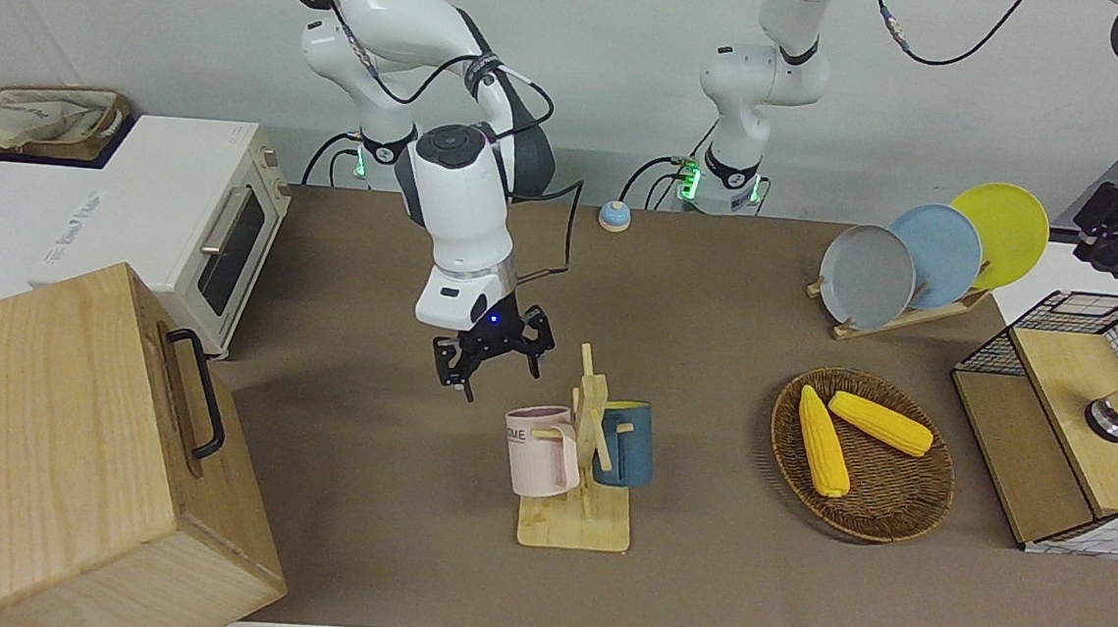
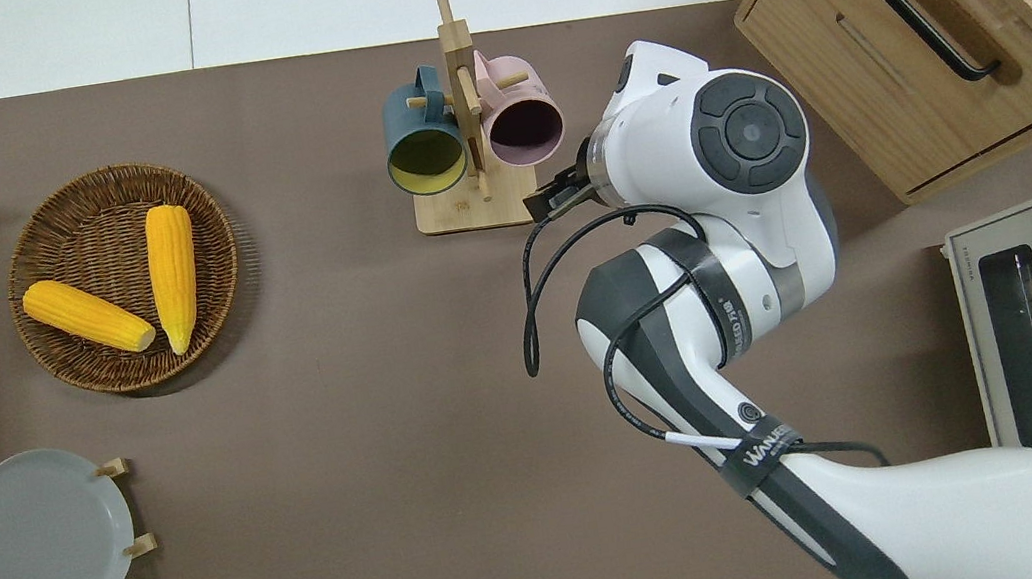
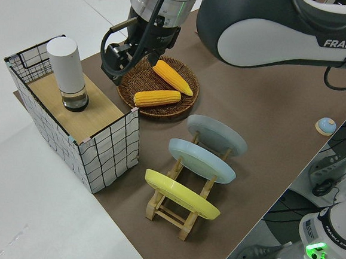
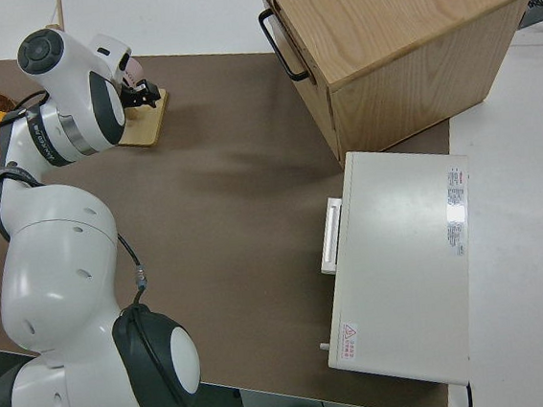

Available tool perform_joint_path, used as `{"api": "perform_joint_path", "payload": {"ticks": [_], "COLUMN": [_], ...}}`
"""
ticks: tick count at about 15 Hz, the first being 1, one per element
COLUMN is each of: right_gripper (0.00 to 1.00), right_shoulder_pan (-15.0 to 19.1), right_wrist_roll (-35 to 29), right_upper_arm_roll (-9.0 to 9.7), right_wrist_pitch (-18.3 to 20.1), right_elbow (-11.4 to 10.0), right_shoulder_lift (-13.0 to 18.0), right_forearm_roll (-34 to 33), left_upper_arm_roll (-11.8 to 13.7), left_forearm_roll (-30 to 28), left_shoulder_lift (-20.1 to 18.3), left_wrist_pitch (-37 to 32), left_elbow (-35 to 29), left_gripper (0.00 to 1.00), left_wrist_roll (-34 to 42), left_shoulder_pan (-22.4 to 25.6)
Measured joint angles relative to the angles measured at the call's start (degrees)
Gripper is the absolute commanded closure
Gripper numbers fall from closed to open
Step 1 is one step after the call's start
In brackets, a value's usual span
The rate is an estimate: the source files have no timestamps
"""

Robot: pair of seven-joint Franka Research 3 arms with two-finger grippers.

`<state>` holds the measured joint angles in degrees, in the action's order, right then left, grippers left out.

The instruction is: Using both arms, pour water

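A pink mug (image 1: 542, 450) and a blue mug (image 1: 627, 441) hang on a wooden rack (image 1: 574, 526) in the middle of the table. My right gripper (image 1: 495, 358) hangs open and empty just beside the pink mug (image 2: 523, 122), on the side toward the right arm's end, over the corner of the rack's base (image 2: 465, 211). A white cylindrical bottle (image 3: 67, 67) stands on a wooden shelf in a wire-sided box (image 3: 105, 154) at the left arm's end. My left gripper (image 3: 114, 71) hovers open next to the bottle, holding nothing.
A wicker basket (image 1: 789, 398) with two corn cobs lies between the mug rack and the wire box. Three plates stand in a rack (image 1: 927, 256) nearer the robots. A toaster oven (image 1: 202, 210) and a wooden box with a handle (image 1: 67, 456) fill the right arm's end. A small blue bell (image 1: 613, 216) sits near the bases.
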<state>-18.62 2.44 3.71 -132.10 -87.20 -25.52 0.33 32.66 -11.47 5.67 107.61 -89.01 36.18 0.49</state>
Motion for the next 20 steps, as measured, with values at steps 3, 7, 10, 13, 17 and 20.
{"api": "perform_joint_path", "payload": {"ticks": [3,7,10,13,17,20], "right_gripper": [0.017,0.079,0.226,0.504,0.834,1.000], "right_shoulder_pan": [0.07,0.06,0.04,0.06,0.04,0.05], "right_wrist_roll": [1.55,2.21,4.11,6.49,8.02,8.09], "right_upper_arm_roll": [-0.21,-0.20,-0.20,-0.23,-0.23,-0.28], "right_wrist_pitch": [-5.27,-7.59,-8.58,-10.70,-12.69,-13.51], "right_elbow": [0.09,1.64,2.31,2.65,2.90,3.22], "right_shoulder_lift": [-0.78,-2.28,-3.30,-4.19,-4.81,-4.94], "right_forearm_roll": [-0.04,-0.16,-0.22,-0.28,-1.53,-2.50], "left_upper_arm_roll": [0.10,0.09,-0.09,-0.40,-1.44,-2.21], "left_forearm_roll": [-5.95,-15.49,-22.42,-26.56,-32.13,-33.67], "left_shoulder_lift": [2.69,7.48,10.64,12.61,14.62,15.40], "left_wrist_pitch": [4.76,11.81,16.25,19.18,23.83,26.50], "left_elbow": [-0.36,-0.76,-0.76,-0.74,-0.68,-0.60], "left_gripper": [0.01,0.01,0.01,0.01,0.01,0.01], "left_wrist_roll": [6.33,12.78,15.63,17.49,20.43,21.04], "left_shoulder_pan": [3.67,5.61,5.81,5.82,5.82,5.82]}}
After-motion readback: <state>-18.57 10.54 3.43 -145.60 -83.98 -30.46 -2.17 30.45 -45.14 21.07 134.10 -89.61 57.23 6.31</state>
